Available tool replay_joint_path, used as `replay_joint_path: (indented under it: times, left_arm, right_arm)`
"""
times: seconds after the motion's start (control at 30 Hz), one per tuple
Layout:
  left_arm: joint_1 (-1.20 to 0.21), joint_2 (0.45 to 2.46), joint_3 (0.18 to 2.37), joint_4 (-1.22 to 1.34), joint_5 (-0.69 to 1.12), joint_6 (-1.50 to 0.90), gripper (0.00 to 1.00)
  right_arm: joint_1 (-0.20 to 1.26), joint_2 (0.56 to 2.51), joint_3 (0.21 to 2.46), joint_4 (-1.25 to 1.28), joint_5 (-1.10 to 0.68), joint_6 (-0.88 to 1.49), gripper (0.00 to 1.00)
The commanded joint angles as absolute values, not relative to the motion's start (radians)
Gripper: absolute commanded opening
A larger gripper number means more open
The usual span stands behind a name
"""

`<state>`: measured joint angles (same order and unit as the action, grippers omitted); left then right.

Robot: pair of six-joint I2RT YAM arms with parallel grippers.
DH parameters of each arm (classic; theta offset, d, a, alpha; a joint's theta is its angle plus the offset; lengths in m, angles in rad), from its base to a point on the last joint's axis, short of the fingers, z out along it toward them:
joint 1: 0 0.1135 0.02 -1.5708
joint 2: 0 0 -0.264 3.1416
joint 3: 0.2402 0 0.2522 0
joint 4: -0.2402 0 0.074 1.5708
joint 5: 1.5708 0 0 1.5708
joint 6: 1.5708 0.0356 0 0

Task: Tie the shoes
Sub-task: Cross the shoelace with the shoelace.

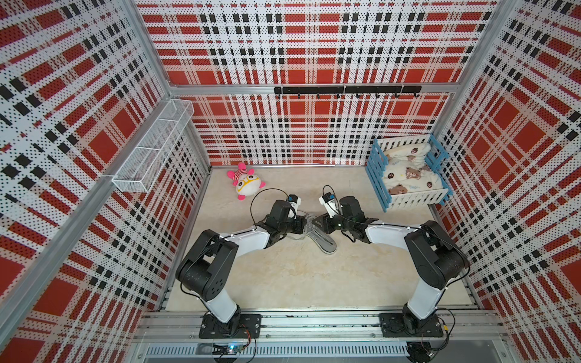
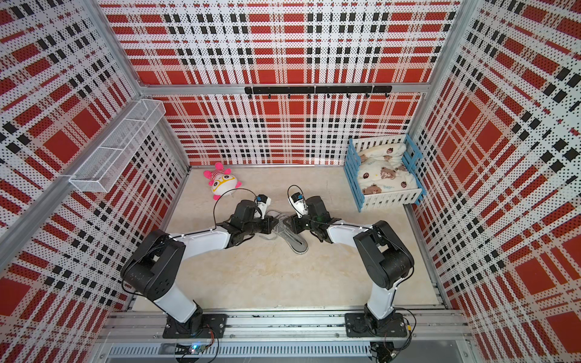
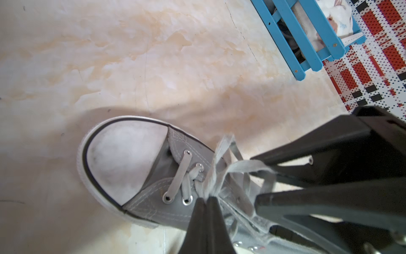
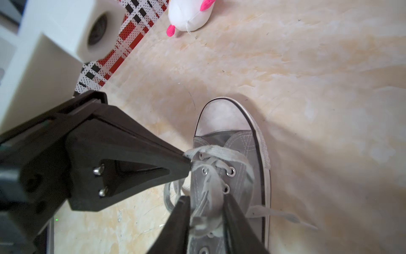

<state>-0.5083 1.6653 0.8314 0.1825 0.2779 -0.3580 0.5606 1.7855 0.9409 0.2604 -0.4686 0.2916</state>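
Note:
One grey canvas shoe (image 1: pixel 325 243) (image 2: pixel 298 244) with a white toe cap (image 3: pixel 123 160) lies mid-floor, largely hidden under both grippers in both top views. My left gripper (image 3: pixel 206 199) (image 1: pixel 305 225) is shut on a pinched bunch of the pale grey laces (image 3: pixel 219 176) above the front eyelets; its black tip (image 4: pixel 185 162) also shows in the right wrist view, gripping lace there. My right gripper (image 4: pixel 206 200) (image 1: pixel 315 222) stands open over the shoe's tongue. Its fingers (image 4: pixel 229 204) flank a lace loop (image 4: pixel 205 211). A loose lace end (image 4: pixel 283 216) trails over the shoe's side.
A pink-and-white plush toy (image 1: pixel 246 184) (image 4: pixel 189 15) lies at the back left. A blue-and-white slatted crib (image 1: pixel 412 198) (image 3: pixel 292 39) with a bear-print blanket stands at the back right. On the left wall hangs a wire basket (image 1: pixel 154 147), and on the back wall a black hook rail (image 1: pixel 345 90).

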Motion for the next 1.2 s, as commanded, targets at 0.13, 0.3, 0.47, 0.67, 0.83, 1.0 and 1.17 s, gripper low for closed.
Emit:
replay_joint_path:
  times: [0.13, 0.3, 0.47, 0.67, 0.83, 1.0, 1.17]
  left_arm:
    - [-0.510, 1.658, 0.854, 0.169, 0.276, -0.340, 0.00]
    - [-0.511, 1.659, 0.848, 0.172, 0.272, -0.331, 0.00]
    - [-0.515, 1.660, 0.845, 0.181, 0.273, -0.321, 0.00]
    - [-0.515, 1.667, 0.845, 0.186, 0.274, -0.318, 0.00]
    - [-0.514, 1.669, 0.846, 0.185, 0.274, -0.319, 0.00]
    - [-0.514, 1.669, 0.845, 0.187, 0.277, -0.319, 0.00]
    - [-0.517, 1.666, 0.844, 0.187, 0.279, -0.319, 0.00]
  right_arm:
    - [0.567, 1.774, 0.949, 0.279, -0.554, 0.310, 0.05]
    - [0.526, 1.705, 0.906, 0.349, -0.722, 0.434, 0.00]
    - [0.474, 1.652, 0.859, 0.467, -0.895, 0.623, 0.00]
    - [0.451, 1.601, 0.862, 0.371, -0.897, 0.595, 0.08]
    - [0.427, 1.568, 0.857, 0.314, -0.884, 0.564, 0.15]
    - [0.396, 1.515, 0.883, 0.098, -0.761, 0.417, 0.21]
    - [0.397, 1.481, 0.940, -0.147, -0.459, 0.282, 0.27]
